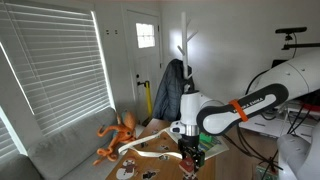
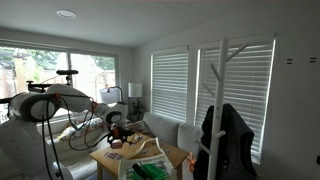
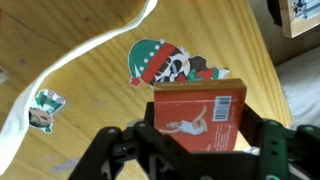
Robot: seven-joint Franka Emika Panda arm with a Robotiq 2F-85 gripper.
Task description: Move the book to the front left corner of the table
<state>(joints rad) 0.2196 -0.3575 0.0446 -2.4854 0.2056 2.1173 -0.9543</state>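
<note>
We see the gripper [image 3: 198,140] clenched on a red box [image 3: 198,110] above the table [image 3: 100,110]. In an exterior view the book [image 2: 150,156] is held in the gripper above the table.

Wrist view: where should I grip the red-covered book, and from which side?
Pinch the book across its two side edges, coming in face-on to the cover with the gripper straddling it. It is a thin rectangle, cover toward the camera, and fits between the fingers. It is already clamped.
</note>
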